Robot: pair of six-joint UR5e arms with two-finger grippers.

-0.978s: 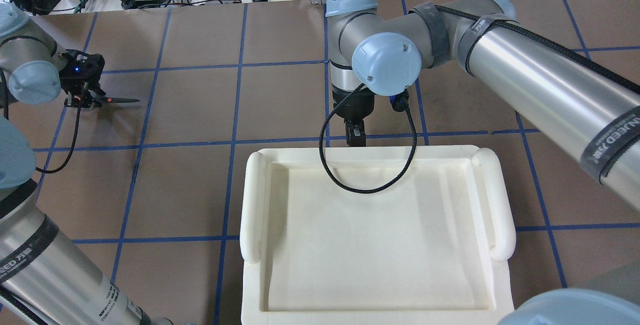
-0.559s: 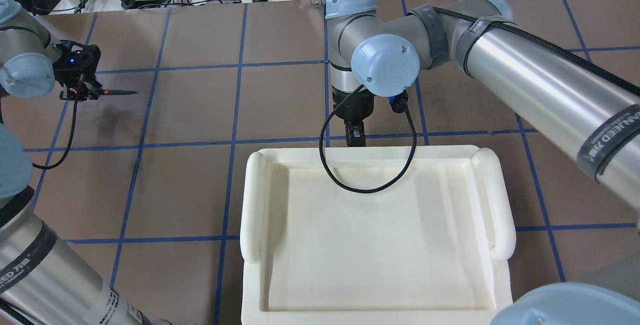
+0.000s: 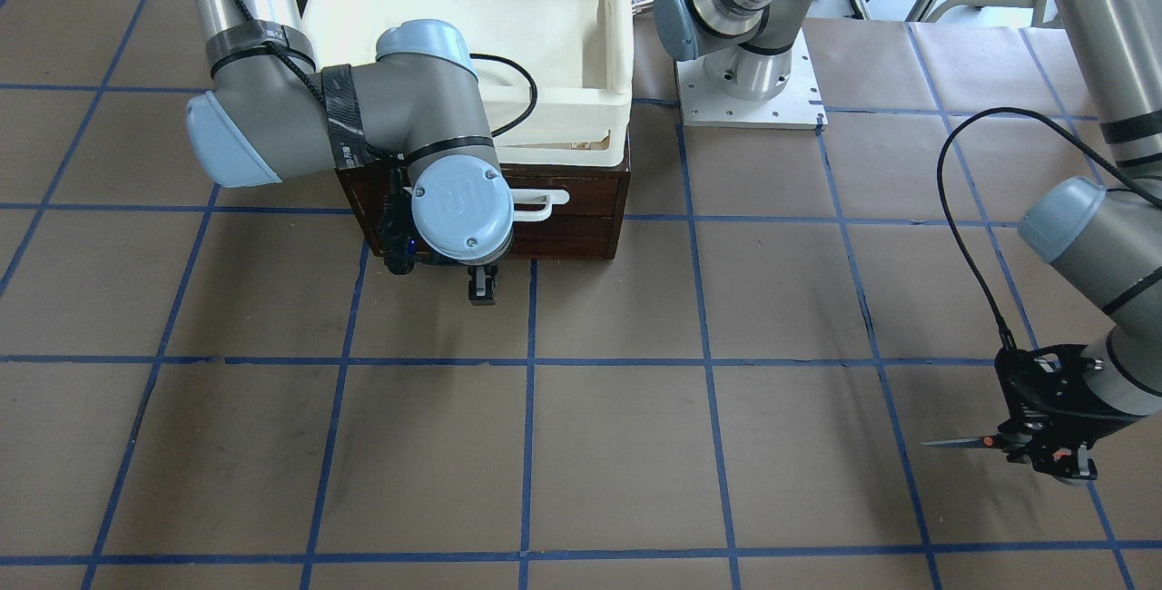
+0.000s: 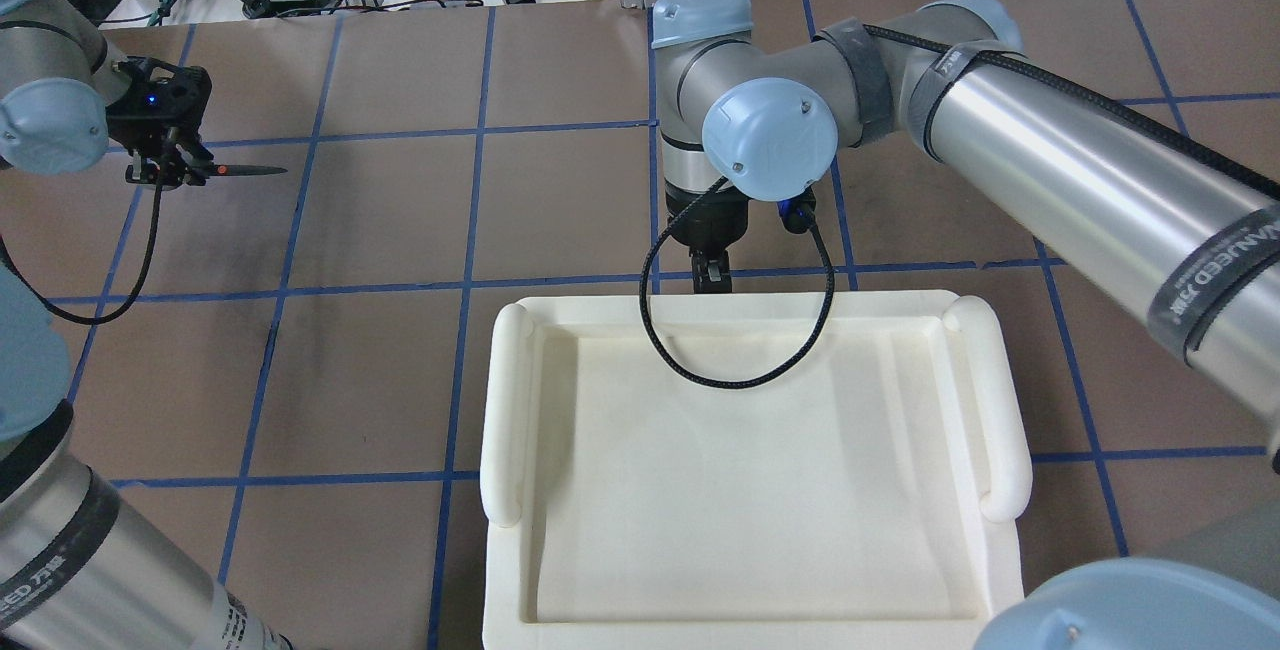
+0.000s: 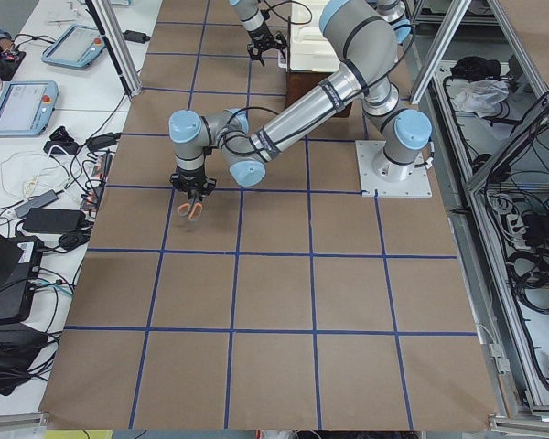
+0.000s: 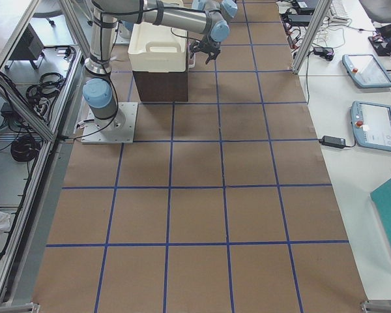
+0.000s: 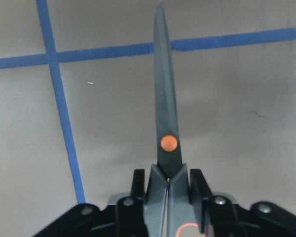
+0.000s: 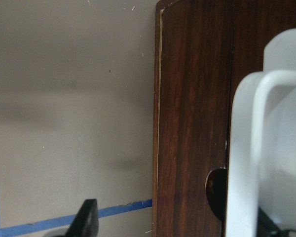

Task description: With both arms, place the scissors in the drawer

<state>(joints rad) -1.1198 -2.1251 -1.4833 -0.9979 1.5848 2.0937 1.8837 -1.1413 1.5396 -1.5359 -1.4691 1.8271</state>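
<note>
The scissors (image 4: 245,170) are in my left gripper (image 4: 160,170), which is shut on their handles and holds them level above the table at the far left. The left wrist view shows the dark blades (image 7: 166,98) and orange pivot dot pointing away from the gripper (image 7: 167,197). They also show in the front view (image 3: 962,443). The dark brown drawer (image 3: 581,195) is shut, and its white handle (image 3: 540,202) sticks out. My right gripper (image 3: 482,286) points down just in front of the drawer, open. One finger (image 8: 87,219) shows, and the other is mostly hidden behind the handle (image 8: 266,148).
A cream-white plastic tray (image 4: 510,410) sits on top of the drawer cabinet and hides it from overhead. A second drawer front lies below the handled one. Brown paper with blue tape lines covers the table. The right arm's cable loops over the tray's far rim.
My left gripper has carried the scissors a little farther from the robot. The right arm's wrist has shifted slightly, and its gripper stays in front of the drawer.
</note>
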